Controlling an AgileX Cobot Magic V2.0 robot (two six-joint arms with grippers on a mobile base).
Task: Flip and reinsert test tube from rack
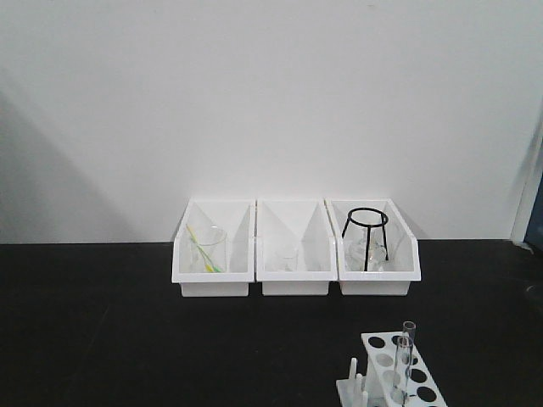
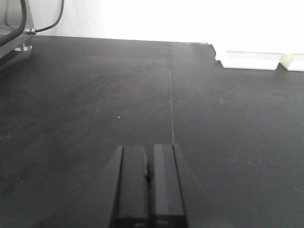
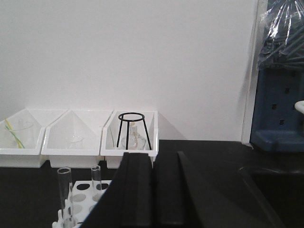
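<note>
The white rack [image 1: 383, 356] stands at the table's front right, with its pegs [image 1: 354, 377] on the near-left side. A clear test tube [image 1: 408, 352] stands upright in one of its holes. In the right wrist view the rack [image 3: 85, 190] is at the lower left. It holds a test tube [image 3: 64, 190] with its open rim up and a second, shorter-looking tube [image 3: 96, 175] behind. My right gripper [image 3: 153, 159] is shut and empty, just right of the rack. My left gripper [image 2: 148, 152] is shut and empty above bare black table. Neither gripper shows in the front view.
Three white bins [image 1: 296, 284] line the back wall. The left one holds a beaker [image 1: 208, 248] with a yellow-green stick, the right one a flask under a black ring stand [image 1: 366, 239]. A blue stand [image 3: 278, 114] is at the right. A cable and metal foot [image 2: 23, 38] are far left.
</note>
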